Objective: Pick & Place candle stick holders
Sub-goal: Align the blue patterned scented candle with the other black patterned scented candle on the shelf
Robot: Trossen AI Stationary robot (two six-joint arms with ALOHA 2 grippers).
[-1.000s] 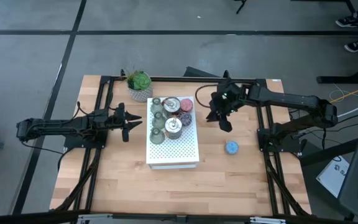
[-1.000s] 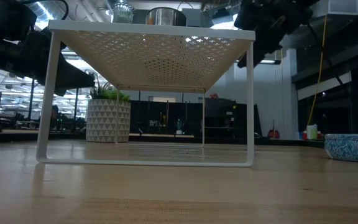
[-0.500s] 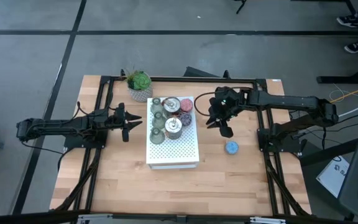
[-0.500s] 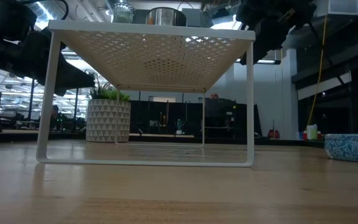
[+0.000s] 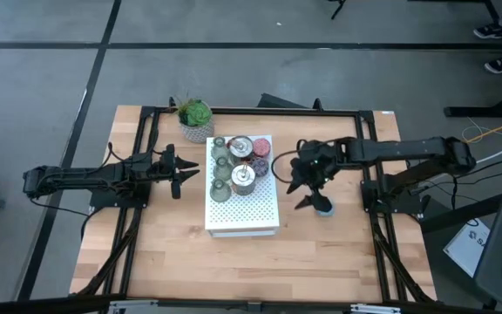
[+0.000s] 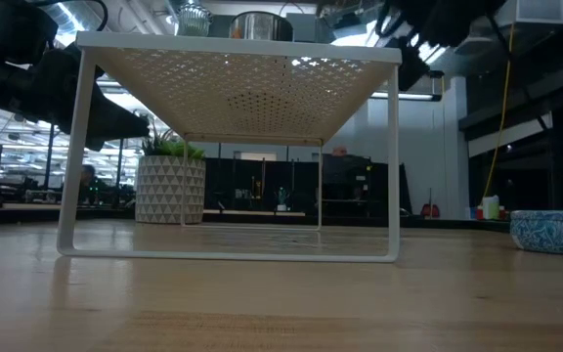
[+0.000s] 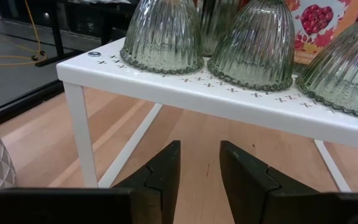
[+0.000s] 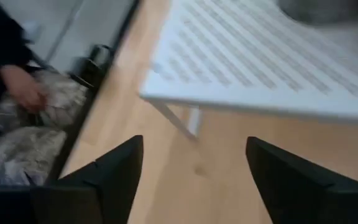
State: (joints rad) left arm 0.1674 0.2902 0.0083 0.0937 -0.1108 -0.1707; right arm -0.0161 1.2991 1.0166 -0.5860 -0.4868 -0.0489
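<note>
Several candle stick holders stand on the white perforated box (image 5: 244,202): three olive-green glass ones (image 5: 221,166) along its left side, two silvery ones (image 5: 244,177), and a pink one (image 5: 261,150) with a purple one next to it. The green glass ones (image 7: 248,43) rest on their beaded rims. A blue holder (image 5: 326,209) sits on the table to the right of the box, also in the low view (image 6: 552,231). My right gripper (image 5: 301,194) hovers open just left of and above it, touching nothing. My left gripper (image 7: 200,168) waits slightly open, level, left of the box.
A green plant in a white pot (image 5: 196,120) stands at the far edge behind the box, also in the low view (image 6: 171,186). Black frame rails (image 5: 375,187) run along both sides of the table. Bare wood (image 5: 234,270) lies between the box and the near edge.
My right gripper has swung from beside the box's far right corner toward the table's near edge, ending over the blue holder. Its fingers, open before, have stayed open. The holders and the left arm have kept still.
</note>
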